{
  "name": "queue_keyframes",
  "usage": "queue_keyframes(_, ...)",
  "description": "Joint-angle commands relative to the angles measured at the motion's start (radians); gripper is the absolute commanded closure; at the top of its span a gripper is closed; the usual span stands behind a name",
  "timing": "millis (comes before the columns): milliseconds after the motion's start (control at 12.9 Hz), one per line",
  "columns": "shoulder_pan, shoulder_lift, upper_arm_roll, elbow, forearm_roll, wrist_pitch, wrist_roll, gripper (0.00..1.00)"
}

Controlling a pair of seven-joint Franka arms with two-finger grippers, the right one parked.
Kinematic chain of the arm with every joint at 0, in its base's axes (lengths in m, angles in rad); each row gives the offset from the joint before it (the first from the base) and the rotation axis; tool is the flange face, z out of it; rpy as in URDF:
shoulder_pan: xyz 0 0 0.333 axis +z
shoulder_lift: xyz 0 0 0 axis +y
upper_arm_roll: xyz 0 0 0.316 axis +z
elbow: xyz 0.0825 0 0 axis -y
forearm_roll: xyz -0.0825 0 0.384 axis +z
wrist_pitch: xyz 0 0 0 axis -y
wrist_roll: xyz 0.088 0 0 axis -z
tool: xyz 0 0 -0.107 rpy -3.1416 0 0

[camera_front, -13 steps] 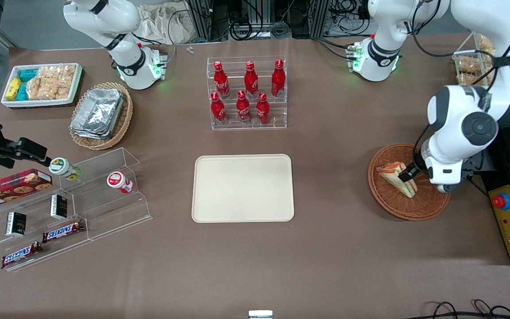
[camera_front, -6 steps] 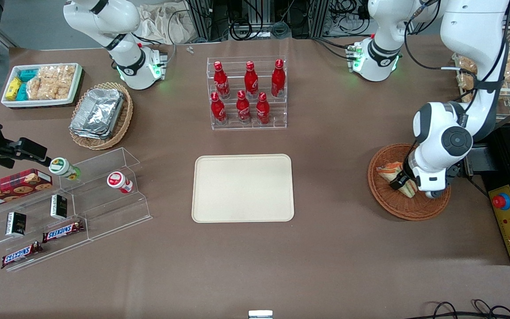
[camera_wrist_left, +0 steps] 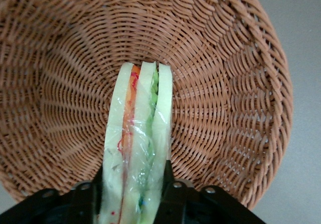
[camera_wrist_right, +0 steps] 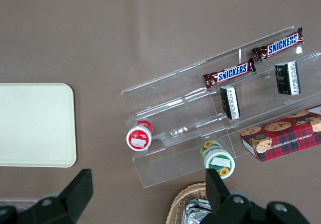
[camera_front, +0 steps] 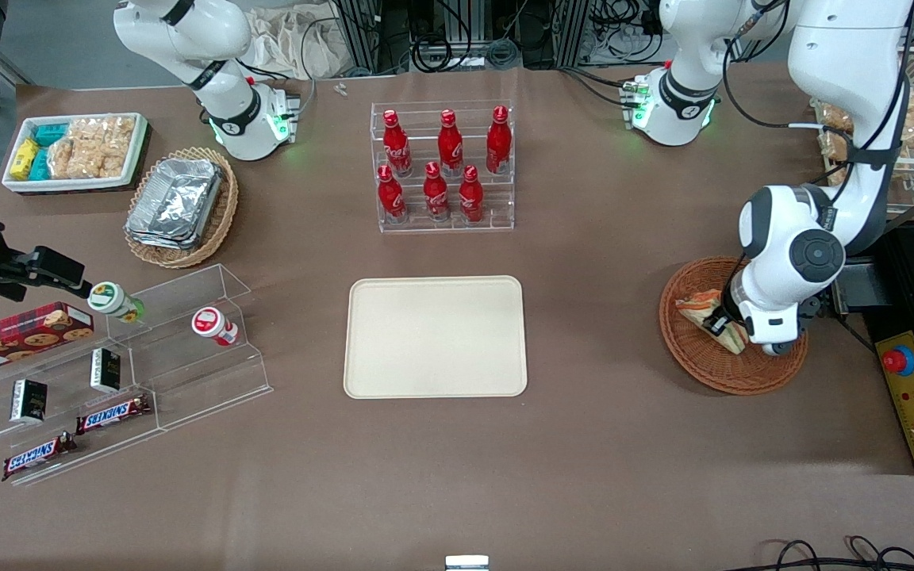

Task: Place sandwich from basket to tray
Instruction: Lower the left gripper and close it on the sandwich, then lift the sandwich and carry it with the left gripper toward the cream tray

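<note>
Sandwich: the triangular wedge of pale bread with orange-red and green filling, wrapped in clear film (camera_wrist_left: 138, 143), stands on edge in the round reddish-brown woven wicker basket (camera_front: 691, 361), its tip pointing into the bowl.

My hand: my hand (camera_wrist_left: 134, 191) is down inside the basket, and my two black fingers (camera_wrist_left: 95, 191) press on the sandwich's two outer bread faces at its wide end, so I hold it clamped between them.

Basket: it sits on the brown tabletop (camera_front: 584, 460) toward my working end, with the sandwich near its middle; woven wall shows all round the wedge in my wrist view.

Tray: the flat cream-beige rectangular tray with rounded corners (camera_front: 435, 336) lies at the middle of the tabletop, well apart from the basket, and nothing lies on it.

Bottles: six red bottles (camera_front: 445, 166) stand in two rows in a clear acrylic rack, farther from the front camera than the tray.

Parked arm's end: a tan oval wicker basket of foil containers (camera_front: 179, 206), a white bin of snack packets (camera_front: 74, 151), and a clear stepped acrylic stand (camera_front: 132, 373) with Snickers bars (camera_front: 112, 414), a red cookie box (camera_front: 21, 337) and two small capped jars (camera_front: 215, 325).
</note>
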State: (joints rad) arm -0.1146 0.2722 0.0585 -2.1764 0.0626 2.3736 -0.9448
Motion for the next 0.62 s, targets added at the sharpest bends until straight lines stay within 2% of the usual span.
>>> queue_keyframes(0, 0.000, -0.126, 0.000, 0.035, -0.009, -0.150, -0.028, 1.00)
queue_keyframes(233, 0.000, -0.168, -0.002, 0.209, -0.009, -0.431, 0.012, 1.00)
queue_keyframes(311, 0.000, -0.185, 0.001, 0.266, -0.012, -0.527, 0.088, 1.00)
queue_keyframes(544, 0.001, -0.257, 0.026, 0.308, -0.044, -0.639, 0.292, 1.00)
